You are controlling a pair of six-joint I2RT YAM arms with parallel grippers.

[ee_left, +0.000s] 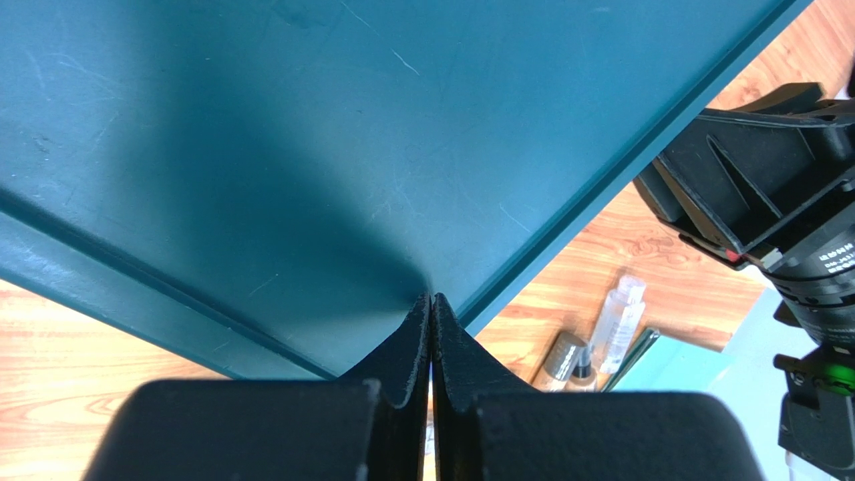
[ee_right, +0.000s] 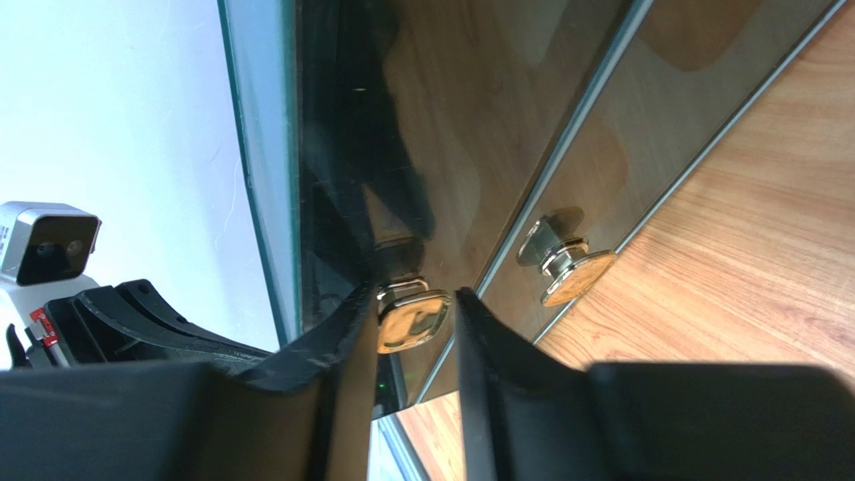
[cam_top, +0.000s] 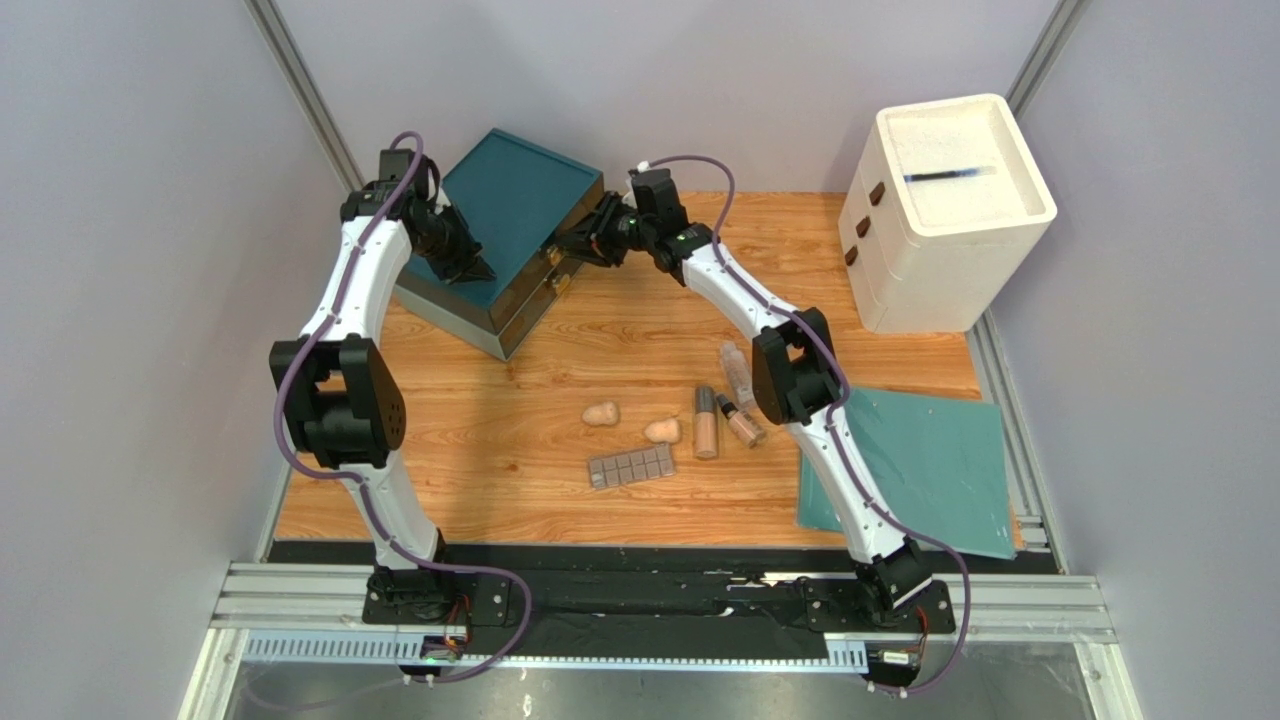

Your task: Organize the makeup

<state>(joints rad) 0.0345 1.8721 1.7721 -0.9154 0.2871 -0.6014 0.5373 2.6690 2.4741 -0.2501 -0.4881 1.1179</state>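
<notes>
The makeup lies on the wooden table: two peach sponges, a grey-brown palette, two tan bottles and a clear bottle. My left gripper is shut and empty, its tips resting on the top of the teal drawer box. At the box's front, my right gripper is closing its fingers around the upper drawer's gold knob. A second gold knob sits on the drawer below.
A white drawer unit stands at the back right. A flat teal mat lies at the front right, beside the right arm. Grey walls close in both sides. The bottles show past the box's edge in the left wrist view.
</notes>
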